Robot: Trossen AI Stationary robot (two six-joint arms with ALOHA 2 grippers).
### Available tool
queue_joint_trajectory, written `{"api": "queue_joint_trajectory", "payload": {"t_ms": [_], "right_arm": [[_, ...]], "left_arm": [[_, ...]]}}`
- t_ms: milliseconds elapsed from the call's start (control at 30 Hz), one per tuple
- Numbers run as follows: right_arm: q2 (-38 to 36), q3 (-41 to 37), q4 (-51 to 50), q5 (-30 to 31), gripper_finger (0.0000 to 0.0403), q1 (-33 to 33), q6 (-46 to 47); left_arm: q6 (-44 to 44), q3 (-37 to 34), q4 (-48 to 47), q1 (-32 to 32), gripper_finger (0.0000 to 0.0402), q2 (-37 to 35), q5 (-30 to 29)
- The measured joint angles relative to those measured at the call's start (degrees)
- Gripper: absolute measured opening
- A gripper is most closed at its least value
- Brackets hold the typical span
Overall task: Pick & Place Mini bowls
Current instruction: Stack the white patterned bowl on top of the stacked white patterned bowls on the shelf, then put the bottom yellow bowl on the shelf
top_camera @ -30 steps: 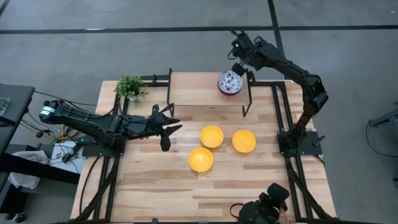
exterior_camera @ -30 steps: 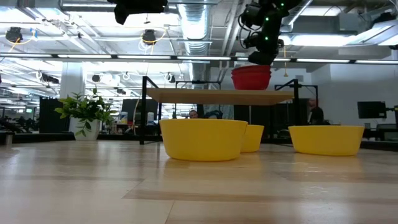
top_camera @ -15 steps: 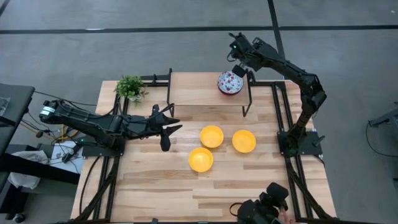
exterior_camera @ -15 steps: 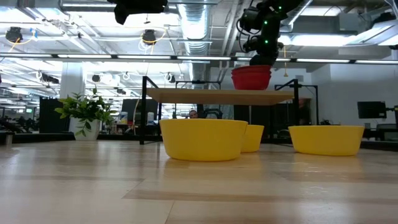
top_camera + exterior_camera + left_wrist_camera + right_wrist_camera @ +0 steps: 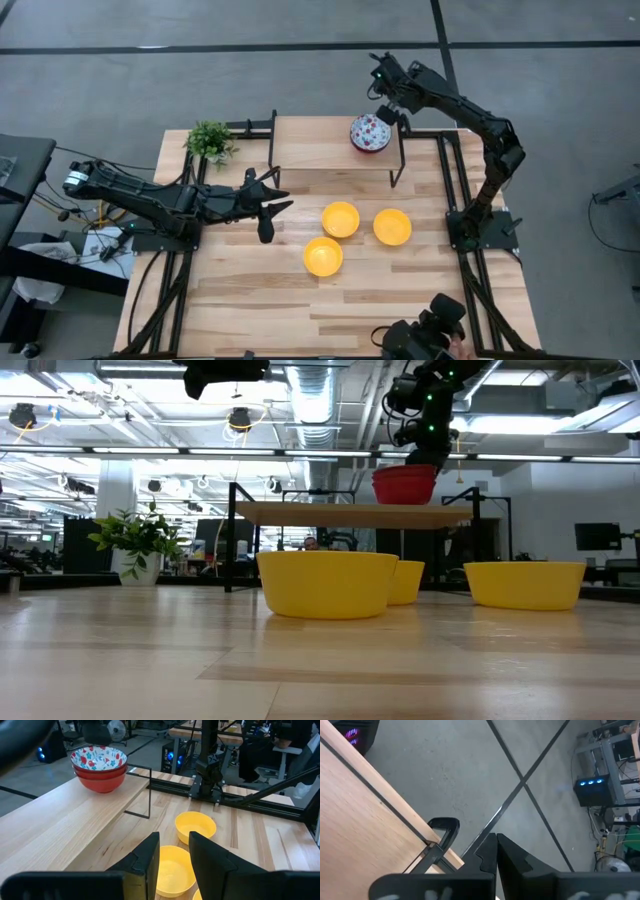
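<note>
Wooden counter (image 5: 250, 300) first: three yellow mini bowls (image 5: 340, 219) cluster just right of the left gripper (image 5: 275, 203), fingers narrowly parted. Farther back, floral bowls (image 5: 369, 132) sit stacked on the raised shelf (image 5: 310, 143); right gripper (image 5: 385, 108), fingers closed, hovers beside them.

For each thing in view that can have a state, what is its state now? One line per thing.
Floral bowls: stacked on the raised shelf, upright.
Three yellow bowls: upright and empty on the table, unstacked.
Right hand: shut, empty, beside the stack at the shelf's corner.
Left hand: open, empty, over the table.
Potted plant: upright at the table's corner.
</note>
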Motion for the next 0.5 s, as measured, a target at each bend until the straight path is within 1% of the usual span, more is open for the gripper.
{"api": "queue_joint_trajectory", "payload": {"t_ms": [167,300,400,500], "right_arm": [[0.37,-0.01,-2.05,0.04,0.0000,0.04,0.04],[-0.16,-0.07,-0.45,1.49,0.0000,0.27,0.24],[-2.31,-0.05,1.63,2.90,0.0000,0.67,0.17],[-5.38,-0.04,3.36,2.72,0.0000,1.39,1.61]], "left_arm": [[0.00,0.00,0.00,-0.02,0.0104,0.00,0.00],[0.00,0.00,-0.01,-0.02,0.0104,0.00,0.01],[0.11,0.00,-0.01,-0.02,0.0104,0.00,0.00],[1.20,0.00,-0.02,0.00,0.0104,0.00,0.94]]}}
